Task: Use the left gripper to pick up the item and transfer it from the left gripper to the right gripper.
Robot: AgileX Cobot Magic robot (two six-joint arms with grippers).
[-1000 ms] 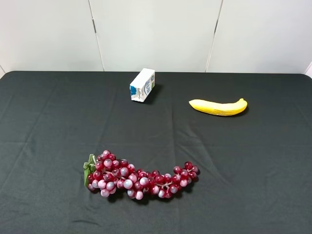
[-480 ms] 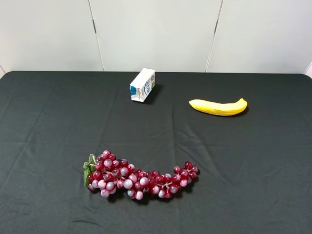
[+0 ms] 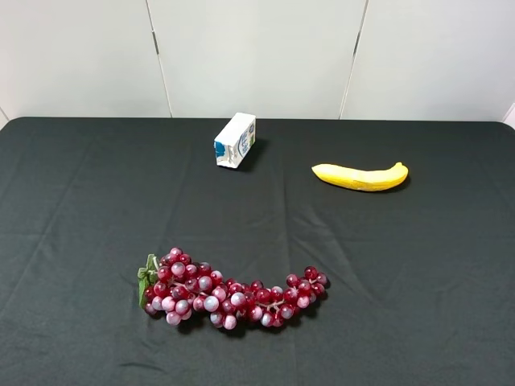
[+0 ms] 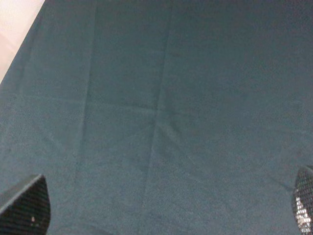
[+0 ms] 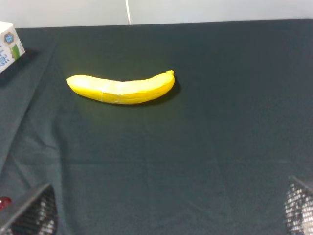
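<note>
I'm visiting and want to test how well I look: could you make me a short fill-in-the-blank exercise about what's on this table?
1. The yellow fruit lying on the dark cloth is a ____.
2. The grape bunch is ____ in colour.
3. The small carton is white and ____.
4. In the high view, the banana lies to the ____ of the carton.

Missing words: banana; red; blue; right

Banana [image 3: 360, 177] lies flat on the tablecloth [image 3: 418, 265], right of centre, toward the back. Small carton [image 3: 236, 140] sits left of it near the back edge, well apart. Grape bunch [image 3: 229, 291] lies lower centre-left, well in front of both.
</note>
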